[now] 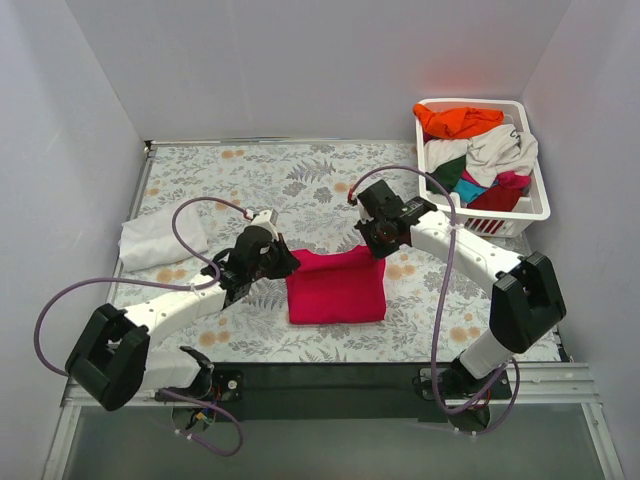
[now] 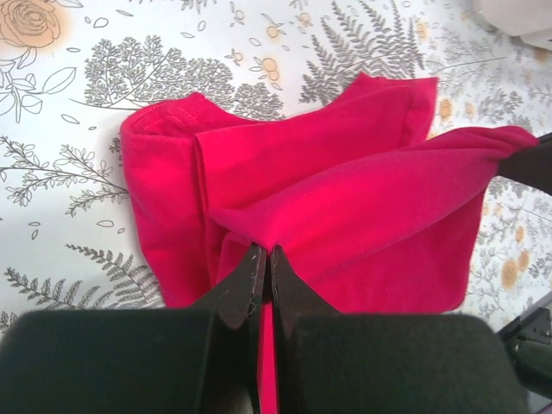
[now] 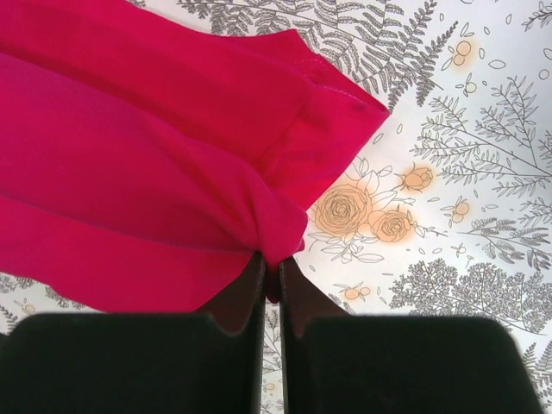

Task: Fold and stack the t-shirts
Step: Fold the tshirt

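Pink t-shirt (image 1: pixel 336 288) laid folded on table, well left of basket (image 1: pixel 543 196). Its far edge lifted, pinched by left gripper (image 2: pixel 263 257) and right gripper (image 3: pixel 270 266), both clamped on cloth. White t-shirt (image 1: pixel 158 243) seen farther left of basket.

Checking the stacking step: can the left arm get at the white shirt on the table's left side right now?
Probably not yet: the left claw is shut on the crimson shirt. Once released, nothing visible lies between it and the white shirt.
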Motion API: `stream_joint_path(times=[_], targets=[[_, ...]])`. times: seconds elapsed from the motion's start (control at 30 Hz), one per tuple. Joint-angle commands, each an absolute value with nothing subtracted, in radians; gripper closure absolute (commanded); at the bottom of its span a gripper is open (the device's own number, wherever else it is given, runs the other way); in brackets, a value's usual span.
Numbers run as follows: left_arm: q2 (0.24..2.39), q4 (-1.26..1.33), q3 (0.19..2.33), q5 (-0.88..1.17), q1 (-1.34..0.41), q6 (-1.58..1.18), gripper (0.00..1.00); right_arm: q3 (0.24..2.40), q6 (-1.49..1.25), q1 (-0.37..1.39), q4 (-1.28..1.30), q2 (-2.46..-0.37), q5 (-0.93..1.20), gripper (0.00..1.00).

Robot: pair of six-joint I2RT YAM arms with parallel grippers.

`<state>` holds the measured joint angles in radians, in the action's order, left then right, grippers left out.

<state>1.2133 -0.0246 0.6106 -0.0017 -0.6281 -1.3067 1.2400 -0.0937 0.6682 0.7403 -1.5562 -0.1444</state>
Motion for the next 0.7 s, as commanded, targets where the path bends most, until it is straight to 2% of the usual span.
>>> stream_joint_path(times=[0.0,0.17,0.2,0.23,0.27,0.3,0.33,0.4,0.47,0.67], targets=[[1.256,0.028,0.629,-0.002,-0.598,-1.278,1.00,1.276,-0.063,0.635,0.696,-1.584,-0.160,0.99],[1.362,0.016,0.675,-0.053,-0.575,-1.282,1.00,1.319,-0.055,0.598,0.672,-1.675,-0.156,0.99],[1.379,0.006,0.692,-0.078,-0.569,-1.284,0.92,1.353,-0.055,0.585,0.669,-1.707,-0.176,0.97],[1.390,0.006,0.733,-0.103,-0.568,-1.285,0.83,1.380,-0.066,0.577,0.669,-1.721,-0.195,0.78],[1.402,-0.027,0.750,-0.145,-0.565,-1.284,0.73,1.403,-0.072,0.571,0.670,-1.735,-0.218,0.67],[1.402,-0.037,0.776,-0.161,-0.557,-1.281,0.53,1.425,-0.077,0.566,0.670,-1.743,-0.262,0.60],[1.401,-0.046,0.797,-0.179,-0.554,-1.276,0.47,1.468,-0.080,0.563,0.672,-1.746,-0.281,0.52],[1.375,-0.072,0.854,-0.231,-0.554,-1.256,0.34,1.492,-0.092,0.561,0.673,-1.730,-0.322,0.45],[1.349,-0.083,0.874,-0.253,-0.552,-1.241,0.27,1.497,-0.107,0.561,0.669,-1.681,-0.339,0.40],[1.298,-0.097,0.824,-0.141,-0.551,-1.259,0.20,1.375,-0.135,0.564,0.615,-1.542,-0.278,0.39]])
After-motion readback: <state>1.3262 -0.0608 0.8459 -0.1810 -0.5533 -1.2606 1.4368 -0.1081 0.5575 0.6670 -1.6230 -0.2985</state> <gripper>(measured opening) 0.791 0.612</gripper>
